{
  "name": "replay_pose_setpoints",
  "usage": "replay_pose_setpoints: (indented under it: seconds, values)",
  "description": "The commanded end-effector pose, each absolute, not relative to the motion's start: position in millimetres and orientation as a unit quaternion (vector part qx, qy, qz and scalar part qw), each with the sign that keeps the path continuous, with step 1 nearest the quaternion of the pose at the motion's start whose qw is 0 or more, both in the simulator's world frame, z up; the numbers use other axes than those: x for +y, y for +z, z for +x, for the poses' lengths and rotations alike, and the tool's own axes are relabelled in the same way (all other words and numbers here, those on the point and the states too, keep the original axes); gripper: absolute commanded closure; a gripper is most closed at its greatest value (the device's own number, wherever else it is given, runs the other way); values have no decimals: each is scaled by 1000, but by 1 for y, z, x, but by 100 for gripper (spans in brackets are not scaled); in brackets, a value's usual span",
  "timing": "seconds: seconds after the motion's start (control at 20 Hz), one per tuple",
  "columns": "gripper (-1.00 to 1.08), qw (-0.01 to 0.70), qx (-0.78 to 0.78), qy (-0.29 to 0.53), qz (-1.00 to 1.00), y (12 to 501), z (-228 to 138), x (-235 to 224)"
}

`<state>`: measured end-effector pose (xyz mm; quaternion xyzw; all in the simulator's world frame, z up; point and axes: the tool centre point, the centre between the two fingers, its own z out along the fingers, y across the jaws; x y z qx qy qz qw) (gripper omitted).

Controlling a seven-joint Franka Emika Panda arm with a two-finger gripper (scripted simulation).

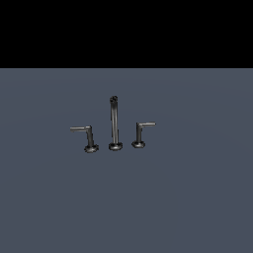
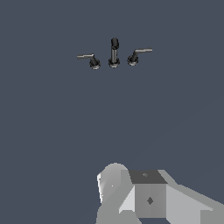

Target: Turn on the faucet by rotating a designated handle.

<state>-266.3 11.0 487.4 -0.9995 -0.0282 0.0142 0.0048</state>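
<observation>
The faucet is a small dark grey three-piece set standing on the flat grey surface. Its tall thin spout point(image 1: 114, 122) point(image 2: 114, 52) is in the middle. The handle point(image 1: 140, 134) point(image 2: 134, 57) is the L-shaped one on the exterior view's right, with the slightly shorter lever pointing away from the spout. The other L-shaped handle point(image 1: 88, 138) point(image 2: 92, 60) stands on the exterior view's left. The arm is absent from the exterior view. In the wrist view only a grey blocky part of my gripper point(image 2: 148, 197) shows, far from the faucet, and its fingers are not visible.
A plain grey-blue floor point(image 1: 126, 207) surrounds the faucet on all sides. A black band point(image 1: 126, 29) fills the upper part of the exterior view.
</observation>
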Motion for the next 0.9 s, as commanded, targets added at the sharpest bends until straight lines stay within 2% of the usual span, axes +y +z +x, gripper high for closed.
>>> replay_pose_setpoints:
  seconds: [0.0,0.45,0.85]
  values:
    - [108,5,-28,14,-999,487,-266,11]
    - [108,5,-3,14,-1000,473,-255,17]
    - [108,5,63,13,-998,437,-225,29]
